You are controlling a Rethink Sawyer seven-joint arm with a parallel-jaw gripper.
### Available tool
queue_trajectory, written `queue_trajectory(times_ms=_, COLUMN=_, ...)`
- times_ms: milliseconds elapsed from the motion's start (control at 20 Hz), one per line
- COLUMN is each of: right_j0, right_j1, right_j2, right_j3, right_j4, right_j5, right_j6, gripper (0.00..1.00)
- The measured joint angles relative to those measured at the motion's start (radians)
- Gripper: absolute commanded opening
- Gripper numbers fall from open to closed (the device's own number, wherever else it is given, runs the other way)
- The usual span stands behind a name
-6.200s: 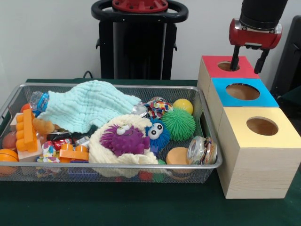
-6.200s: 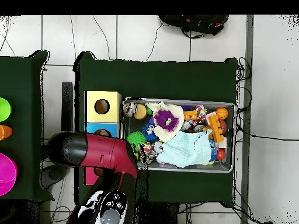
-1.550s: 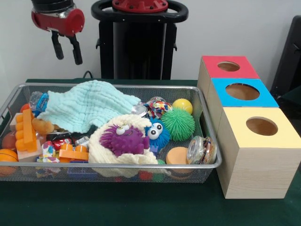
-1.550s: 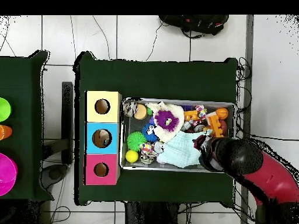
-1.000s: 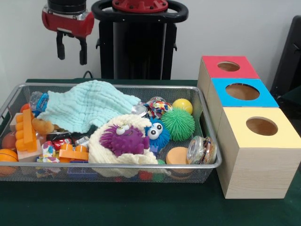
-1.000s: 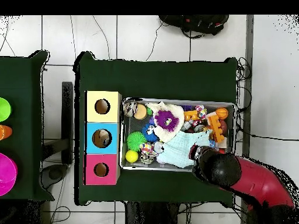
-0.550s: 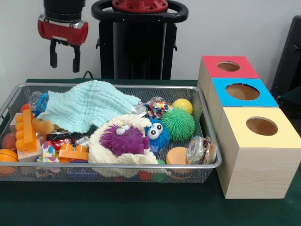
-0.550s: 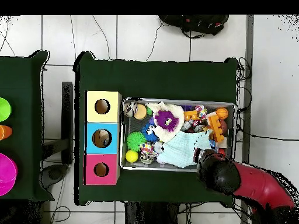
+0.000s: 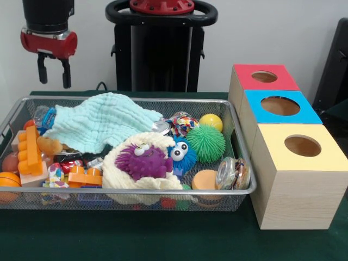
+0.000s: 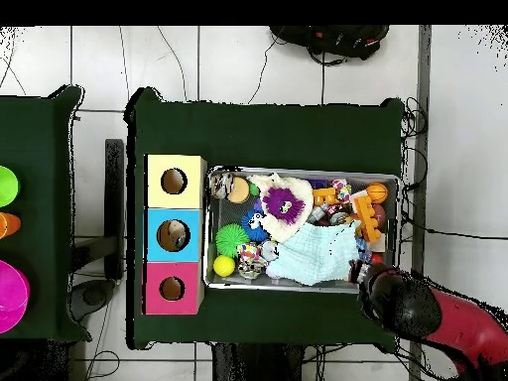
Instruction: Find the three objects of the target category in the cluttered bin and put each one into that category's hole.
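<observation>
In the front view the pincer [image 9: 53,75] hangs at about 10 o'clock, above the far left corner of the wire mesh bin [image 9: 163,191], its two black fingers [image 9: 42,72] spread wide apart and holding nothing. In the overhead view the red and black arm [image 10: 437,319] sits at about 4 o'clock, just outside the bin's corner.

At the bin's left end an orange ball [image 9: 8,181] lies against the front wall, with an orange toy brick [image 9: 30,150] standing just behind it. A pale mint cloth [image 9: 98,126] is draped over the far left half of the clutter. In front of it lies a small orange block [image 9: 85,177]. At the middle, a purple spiky toy with eyes [image 9: 142,161] rests on a cream knitted ring [image 9: 126,176], touching a blue fuzzy toy with big eyes [image 9: 181,154] on its right. A green spiky ball [image 9: 206,143] lies just beside the blue one, and a yellow ball [image 9: 211,122] sits behind it near the far wall. An orange disc [image 9: 205,179] and a clear jar on its side [image 9: 234,174] lie at the front right corner.

Right of the bin, on the green desk [image 9: 136,239], three wooden boxes stand in a touching row: the yellow-topped box [image 9: 321,157] nearest, the blue-topped box [image 9: 255,100] in the middle, the red-topped box [image 9: 242,76] farthest, each with a round hole in its top.
</observation>
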Motion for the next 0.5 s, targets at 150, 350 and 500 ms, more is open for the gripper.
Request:
queue_trajectory(times_ms=150, right_j0=-0.029, right_j1=0.013, right_j2=0.026, right_j3=-0.004, right_j4=-0.017, right_j5=0.009, right_j6=0.0, gripper=1.0)
queue_trajectory(times_ms=350, right_j0=-0.037, right_j1=0.027, right_j2=0.04, right_j3=-0.009, right_j4=-0.043, right_j5=0.011, right_j6=0.0, gripper=1.0)
queue_trajectory(times_ms=500, right_j0=-0.038, right_j1=0.047, right_j2=0.051, right_j3=-0.02, right_j4=-0.075, right_j5=0.011, right_j6=0.0, gripper=1.0)
